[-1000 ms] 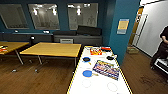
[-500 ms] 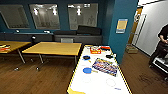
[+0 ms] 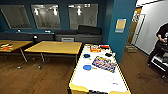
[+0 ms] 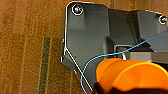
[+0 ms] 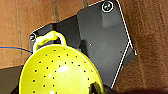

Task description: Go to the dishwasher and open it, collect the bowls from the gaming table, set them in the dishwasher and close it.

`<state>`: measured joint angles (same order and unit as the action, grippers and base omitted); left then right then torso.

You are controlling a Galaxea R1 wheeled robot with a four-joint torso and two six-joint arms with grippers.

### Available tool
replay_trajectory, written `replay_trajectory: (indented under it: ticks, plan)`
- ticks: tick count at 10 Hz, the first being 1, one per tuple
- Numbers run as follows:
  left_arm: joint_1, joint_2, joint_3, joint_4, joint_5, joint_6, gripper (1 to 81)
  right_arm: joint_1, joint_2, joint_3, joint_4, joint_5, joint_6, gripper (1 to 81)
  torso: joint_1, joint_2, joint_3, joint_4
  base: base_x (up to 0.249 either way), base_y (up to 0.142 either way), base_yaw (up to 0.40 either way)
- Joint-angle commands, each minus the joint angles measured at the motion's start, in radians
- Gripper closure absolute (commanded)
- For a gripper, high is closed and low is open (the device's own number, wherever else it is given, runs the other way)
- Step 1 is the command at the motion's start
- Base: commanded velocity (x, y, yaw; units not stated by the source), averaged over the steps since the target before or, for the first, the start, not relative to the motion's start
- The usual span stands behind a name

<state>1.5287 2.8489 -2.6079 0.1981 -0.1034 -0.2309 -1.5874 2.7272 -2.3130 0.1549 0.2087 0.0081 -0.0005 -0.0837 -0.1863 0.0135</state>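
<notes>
I'm facing the gaming table [image 3: 100, 80], my white counter, straight ahead. A blue bowl [image 3: 87, 67] sits mid-top beside a colourful box [image 3: 104, 64], a dark bowl [image 3: 86, 56] farther back. A person [image 3: 160, 45] stands off to the right. An orange bowl [image 4: 130, 75] sits at my left tool, a yellow perforated bowl [image 5: 60, 72] at my right; tool state I can't tell.

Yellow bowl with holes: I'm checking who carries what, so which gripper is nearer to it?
Right. The yellow bowl lies close at the right wrist; at the left wrist is an orange bowl instead.
</notes>
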Motion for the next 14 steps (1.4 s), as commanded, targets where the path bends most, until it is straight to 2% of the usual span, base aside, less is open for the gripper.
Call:
replay_trajectory:
  ticks: [1, 3, 4, 6, 7, 9, 14]
  plan:
    - [-0.032, -0.011, -0.006, 0.012, 0.053, 0.008, 81.1, 0.028, -0.016, 0.008, -0.018, -0.055, -0.002, 81.1, 0.001, 0.0, 0.0, 0.0, -0.149, 0.0, 0.0]
    - [-0.031, -0.011, -0.006, 0.012, 0.051, 0.008, 81.1, 0.028, -0.015, 0.009, -0.018, -0.055, -0.003, 81.1, 0.001, 0.0, 0.0, 0.0, -0.15, 0.0, 0.0]
    - [-0.031, -0.011, -0.008, 0.011, 0.051, 0.008, 81.1, 0.026, -0.016, 0.011, -0.02, -0.055, -0.003, 81.1, 0.001, 0.0, 0.037, 0.0, -0.149, 0.0, 0.0]
    - [-0.028, -0.011, -0.009, 0.011, 0.051, 0.008, 81.1, 0.027, -0.015, 0.012, -0.026, -0.055, -0.002, 81.1, 0.001, 0.0, 0.056, 0.0, -0.15, 0.0, 0.0]
    - [-0.028, -0.011, -0.009, 0.011, 0.051, 0.008, 81.1, 0.028, -0.015, 0.012, -0.026, -0.055, -0.003, 81.1, 0.001, 0.0, 0.034, 0.0, -0.15, 0.0, 0.0]
    - [-0.028, -0.011, -0.009, 0.012, 0.051, 0.008, 81.1, 0.028, -0.015, 0.009, -0.026, -0.055, -0.002, 81.1, 0.001, -0.001, 0.051, 0.0, -0.15, 0.0, 0.0]
    - [-0.028, -0.011, -0.009, 0.012, 0.053, 0.01, 81.1, 0.033, -0.007, 0.006, -0.032, -0.055, -0.003, 81.1, 0.001, -0.002, 0.053, 0.0, -0.149, 0.0, 0.0]
